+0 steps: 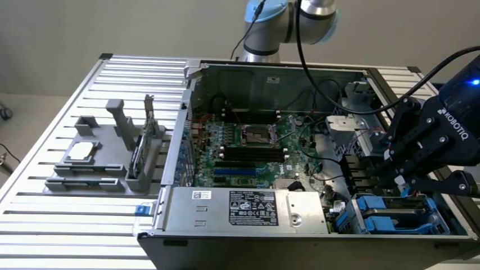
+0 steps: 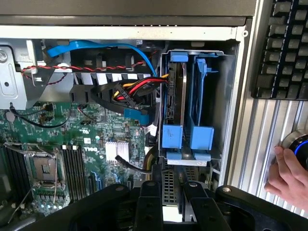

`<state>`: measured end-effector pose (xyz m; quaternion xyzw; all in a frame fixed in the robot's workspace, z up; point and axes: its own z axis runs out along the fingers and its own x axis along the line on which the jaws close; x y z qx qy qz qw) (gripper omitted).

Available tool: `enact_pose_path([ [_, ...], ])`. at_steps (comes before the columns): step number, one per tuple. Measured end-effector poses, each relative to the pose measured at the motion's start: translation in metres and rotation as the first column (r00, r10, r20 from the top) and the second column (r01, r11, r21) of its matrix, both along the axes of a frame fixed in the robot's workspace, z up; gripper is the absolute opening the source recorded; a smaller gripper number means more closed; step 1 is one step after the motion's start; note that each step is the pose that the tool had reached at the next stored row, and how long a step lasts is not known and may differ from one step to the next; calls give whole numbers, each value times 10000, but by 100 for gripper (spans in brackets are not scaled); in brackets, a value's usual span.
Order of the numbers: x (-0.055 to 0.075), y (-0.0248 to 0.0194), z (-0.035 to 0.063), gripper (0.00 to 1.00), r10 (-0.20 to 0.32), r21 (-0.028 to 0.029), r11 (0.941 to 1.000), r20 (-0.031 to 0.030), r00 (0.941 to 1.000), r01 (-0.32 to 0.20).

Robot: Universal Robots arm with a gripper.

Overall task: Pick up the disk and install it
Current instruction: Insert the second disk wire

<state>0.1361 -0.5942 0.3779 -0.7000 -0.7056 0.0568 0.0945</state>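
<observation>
Slatted metal surface [image 1: 60, 225] carries open computer case [image 1: 225, 67]; pincer [image 1: 408, 183] hovers over drive cage [image 2: 192, 110] at case's 4 o'clock, disk [image 2: 175, 101] seated edgewise in blue carrier; pincer grip state: part open, empty.

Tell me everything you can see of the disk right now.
The disk stands on edge in the metal drive cage, in the slot nearer the motherboard. It shows as a dark slab in a blue plastic carrier. Red, yellow and black cables reach toward it. The gripper is off it, jaws apart.
</observation>
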Motion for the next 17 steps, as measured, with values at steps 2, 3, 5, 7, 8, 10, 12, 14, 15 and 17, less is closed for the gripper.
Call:
enact_pose_path([
  [2,0,0,0,25,0,-1,10000,0,10000,0],
  [3,0,0,0,25,0,0,10000,0,10000,0],
  [5,0,2,1,25,0,-1,10000,0,10000,0],
  [7,0,17,1,25,0,-2,10000,0,10000,0],
  [8,1,28,0,25,-1,-1,10000,0,10000,1],
  [10,17,61,0,25,-1,0,10000,0,10000,1],
  [12,55,100,1,25,0,-1,10000,0,10000,0],
  [14,116,130,-1,25,0,0,10000,0,10000,0],
  [15,146,146,0,25,0,-1,10000,0,10000,0],
  [17,183,190,1,25,0,-1,10000,0,10000,0],
])
